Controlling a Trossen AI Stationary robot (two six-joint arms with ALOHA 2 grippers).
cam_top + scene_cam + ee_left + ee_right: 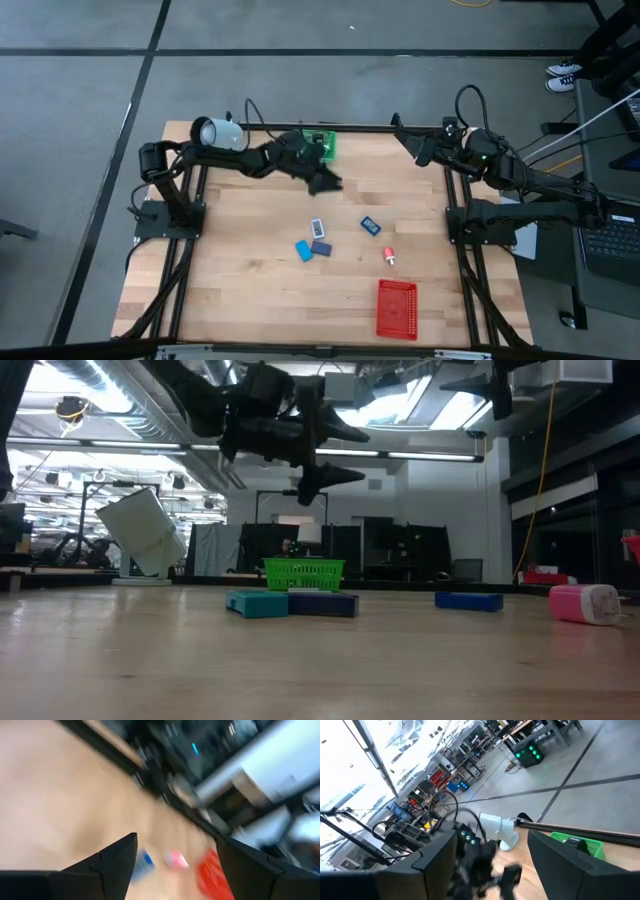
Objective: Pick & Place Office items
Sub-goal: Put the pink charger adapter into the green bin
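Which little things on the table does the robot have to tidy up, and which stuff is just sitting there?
To tidy: the white-blue bit, light blue flat piece, dark blue flat piece, blue block, red-white piece.

Not for picking: the green tray, red tray, white lamp.

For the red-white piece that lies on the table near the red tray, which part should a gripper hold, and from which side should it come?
The red-white piece lies flat and alone on the bare wood, clear of the red tray. Probably best to come straight down from above and close across its narrow width, at the middle. The left gripper is open and seems the nearer one.
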